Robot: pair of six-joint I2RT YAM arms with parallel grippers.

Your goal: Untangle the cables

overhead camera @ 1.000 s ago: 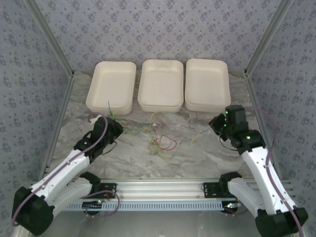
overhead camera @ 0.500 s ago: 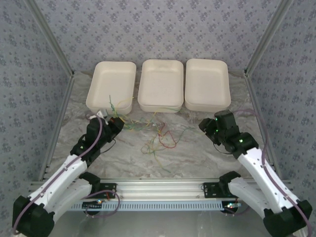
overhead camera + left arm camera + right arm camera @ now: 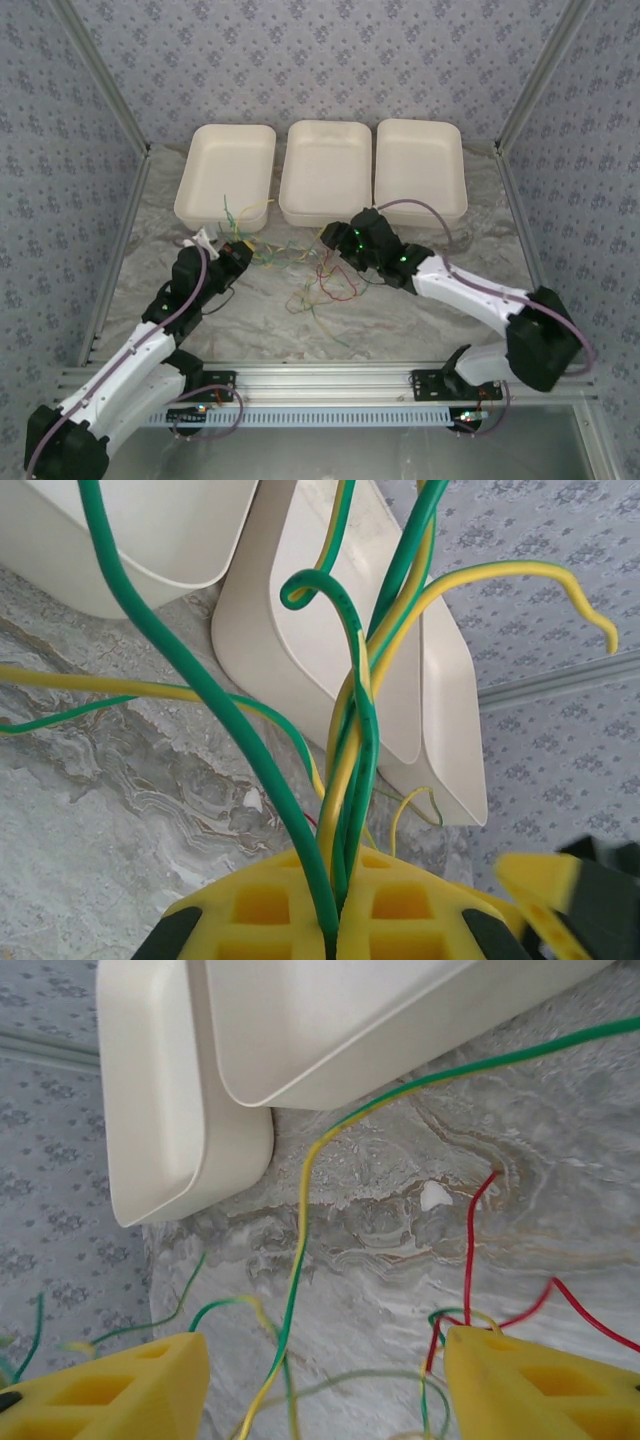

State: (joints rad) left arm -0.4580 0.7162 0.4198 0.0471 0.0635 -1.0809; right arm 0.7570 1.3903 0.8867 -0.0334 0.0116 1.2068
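The cables point(image 3: 322, 285) are thin green, yellow and red wires, tangled on the marble table in front of the middle tray. My left gripper point(image 3: 236, 250) is shut on a bundle of green and yellow cables point(image 3: 352, 730). They rise from between its yellow jaws point(image 3: 350, 885) and fan out toward the trays. My right gripper point(image 3: 330, 240) hangs open over the tangle's far edge. A green-yellow cable point(image 3: 300, 1250) runs loose through the gap in the right gripper point(image 3: 325, 1390). A red cable point(image 3: 468, 1250) lies by its right finger point(image 3: 540, 1385).
Three white trays stand in a row at the back: left point(image 3: 225, 170), middle point(image 3: 325, 165), right point(image 3: 420, 165). The middle tray point(image 3: 330, 1020) and left tray point(image 3: 150, 1110) are close ahead of the right gripper. An aluminium rail point(image 3: 320, 380) runs along the near edge.
My right arm has swung from the right side to the middle, over the tangle, and its jaws have opened. The left gripper has shifted slightly, still holding its cables.
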